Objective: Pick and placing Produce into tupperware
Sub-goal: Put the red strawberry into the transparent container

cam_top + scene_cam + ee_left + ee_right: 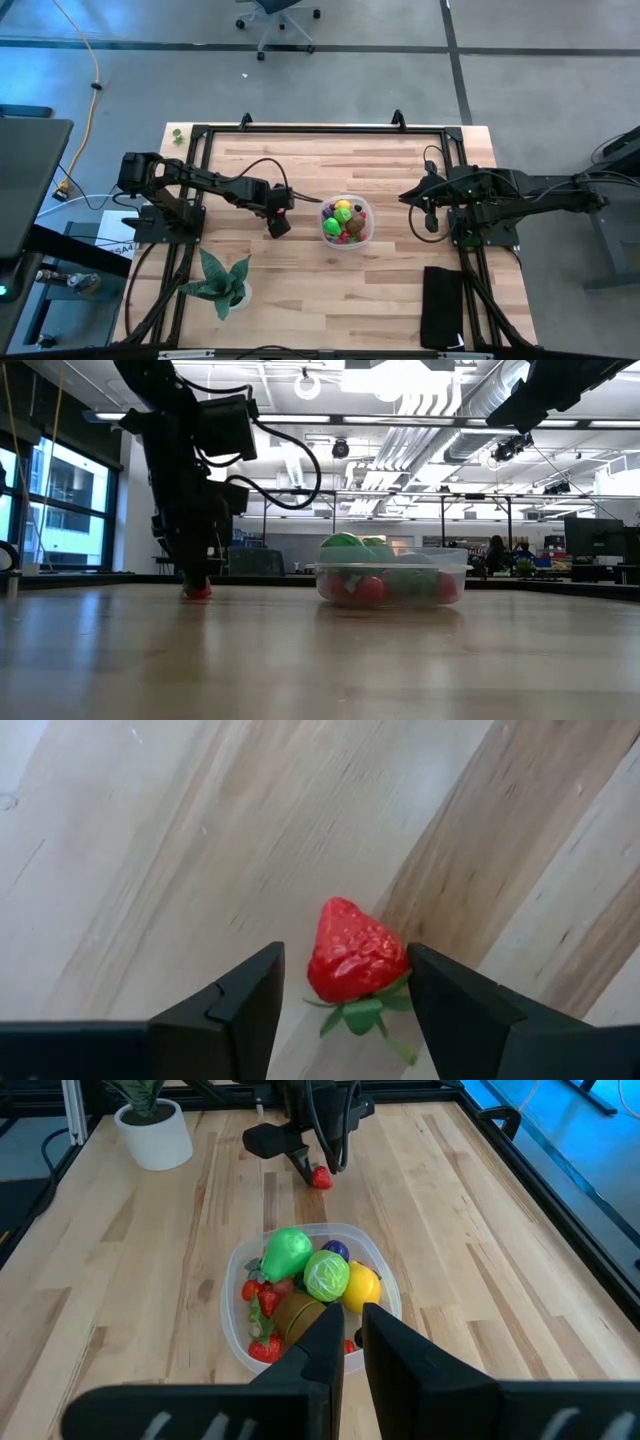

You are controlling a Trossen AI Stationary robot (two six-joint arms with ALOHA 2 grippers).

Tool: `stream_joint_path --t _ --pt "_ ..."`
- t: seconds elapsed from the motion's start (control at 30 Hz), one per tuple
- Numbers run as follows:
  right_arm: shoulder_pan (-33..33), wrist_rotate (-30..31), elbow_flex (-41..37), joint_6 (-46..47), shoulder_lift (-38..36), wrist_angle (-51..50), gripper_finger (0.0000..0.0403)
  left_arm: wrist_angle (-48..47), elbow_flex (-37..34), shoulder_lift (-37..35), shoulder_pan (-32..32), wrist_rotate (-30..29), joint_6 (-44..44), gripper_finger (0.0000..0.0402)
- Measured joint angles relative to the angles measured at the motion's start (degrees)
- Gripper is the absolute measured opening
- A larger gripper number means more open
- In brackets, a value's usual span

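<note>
Wooden table (300, 290): tupperware (363, 238) full of produce (343, 218)

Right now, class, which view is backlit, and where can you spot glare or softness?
Low view: bright ceiling lights and windows leave the left arm a dark silhouette, and the table shines with reflected light. Left wrist view: the strawberry is fairly sharp, the fingers slightly soft.

Left fingers (238, 1010) cropped at edge, strawberry (356, 960) stem partly hidden

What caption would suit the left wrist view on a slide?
Left gripper straddles a red toy strawberry lying on the wooden table, fingers not yet touching it.
</note>
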Motion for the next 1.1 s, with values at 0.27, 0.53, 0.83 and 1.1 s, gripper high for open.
stream_joint_path --t 0.27,0.53,0.83,1.1 --pt "-0.01 -0.01 0.0 0.0 0.01 0.0 0.003 5.01 -3.26 -0.08 0.0 0.25 0.06 0.0197" --pt "-0.01 -0.01 0.0 0.0 0.0 0.01 0.003 5.63 -3.56 -0.13 0.04 -0.06 1.54 0.0192" --pt "0.0 -0.01 0.0 0.0 0.02 0.0 0.003 6.0 -3.6 -0.13 0.0 -0.37 0.25 0.0134" --pt "0.0 -0.01 0.0 0.0 0.0 0.01 0.003 6.24 -3.64 -0.09 0.02 -1.16 0.26 0.0147"
